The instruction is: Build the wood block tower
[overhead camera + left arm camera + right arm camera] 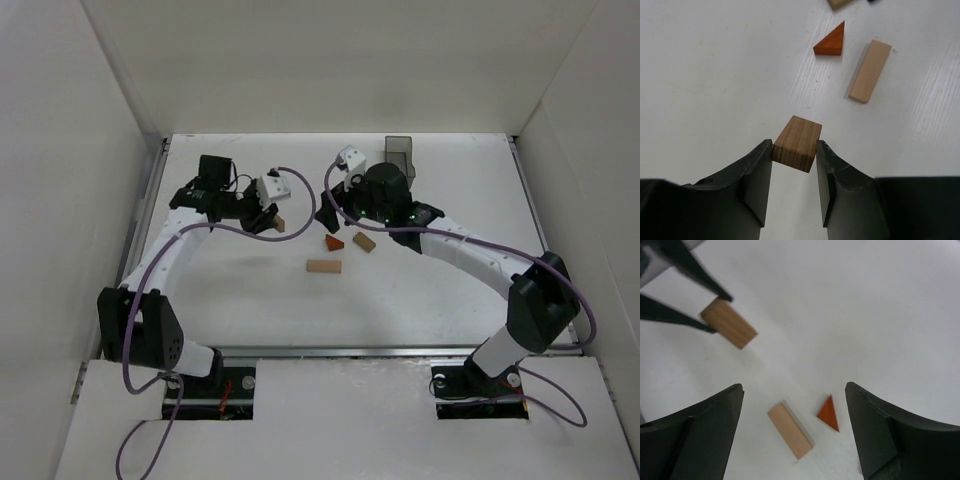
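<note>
My left gripper [795, 146] is shut on a brown wood block [797, 143], pinched at the very fingertips; from above, this block [280, 224] is at the left of the group. An orange triangular block [334, 242] lies flat on the table, with a pale long block [323, 266] just in front of it and a tan block [364, 241] to its right. My right gripper [794, 389] hovers open and holds nothing. Below it are the pale long block [790, 430] and the orange triangle [829, 413]. No blocks are stacked.
A translucent dark grey bin [400, 153] stands at the back of the white table, behind the right arm. White walls enclose the table on the left, back and right. The two grippers [272, 218] [328, 216] are close together near the middle.
</note>
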